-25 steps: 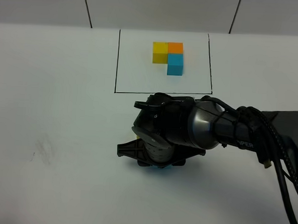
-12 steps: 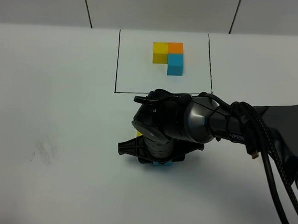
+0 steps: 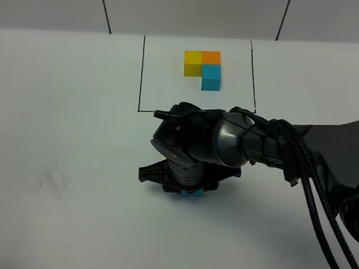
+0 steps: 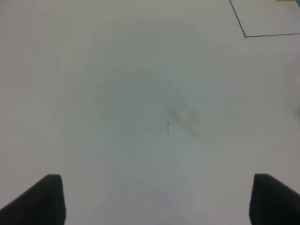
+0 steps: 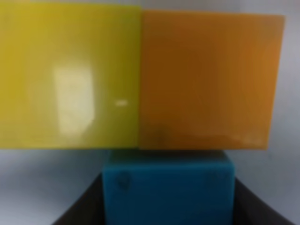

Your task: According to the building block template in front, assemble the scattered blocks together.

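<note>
Blue block (image 5: 168, 187) is clamped in the right end effector (image 3: 186, 186), lowered wrist-down onto the bench (image 3: 77, 135) against yellow (image 5: 70, 75) and orange (image 5: 206, 79) blocks.

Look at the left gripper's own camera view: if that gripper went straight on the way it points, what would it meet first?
Probably only the bare white table, near a faint smudge. No block lies in that line; the left gripper has its jaws apart and empty.

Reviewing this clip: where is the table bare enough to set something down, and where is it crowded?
Bare: the wide stretch left of the black frame, and inside the frame below the template. Crowded: just below the frame, where the right gripper holds the blue cube against the yellow cube and orange cube.
</note>
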`<state>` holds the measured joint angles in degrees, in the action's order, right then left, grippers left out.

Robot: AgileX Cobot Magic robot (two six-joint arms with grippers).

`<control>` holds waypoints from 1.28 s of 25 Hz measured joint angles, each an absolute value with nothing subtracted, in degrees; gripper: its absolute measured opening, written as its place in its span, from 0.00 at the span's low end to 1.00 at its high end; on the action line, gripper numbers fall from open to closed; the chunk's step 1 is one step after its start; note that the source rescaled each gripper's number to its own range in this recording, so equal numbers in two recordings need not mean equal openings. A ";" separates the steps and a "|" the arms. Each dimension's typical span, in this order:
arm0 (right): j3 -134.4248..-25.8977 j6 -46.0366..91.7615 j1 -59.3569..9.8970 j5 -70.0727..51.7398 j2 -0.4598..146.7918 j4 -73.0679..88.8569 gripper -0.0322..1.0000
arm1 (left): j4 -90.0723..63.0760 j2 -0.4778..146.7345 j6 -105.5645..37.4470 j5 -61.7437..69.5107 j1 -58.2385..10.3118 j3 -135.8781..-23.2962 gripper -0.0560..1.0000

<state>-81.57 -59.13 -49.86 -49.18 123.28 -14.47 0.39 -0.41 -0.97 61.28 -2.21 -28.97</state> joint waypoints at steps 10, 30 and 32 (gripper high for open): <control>-82.18 -62.01 -49.54 -50.48 123.52 -13.98 0.27 | 0.39 -0.41 -0.97 61.28 -2.21 -28.97 0.69; -82.29 -62.07 -47.80 -50.59 123.52 -13.69 0.27 | 0.39 -0.41 -0.97 61.28 -2.21 -28.97 0.69; -82.29 -61.68 -47.80 -50.64 123.52 -13.69 0.27 | 0.39 -0.41 -0.97 61.28 -2.21 -28.97 0.69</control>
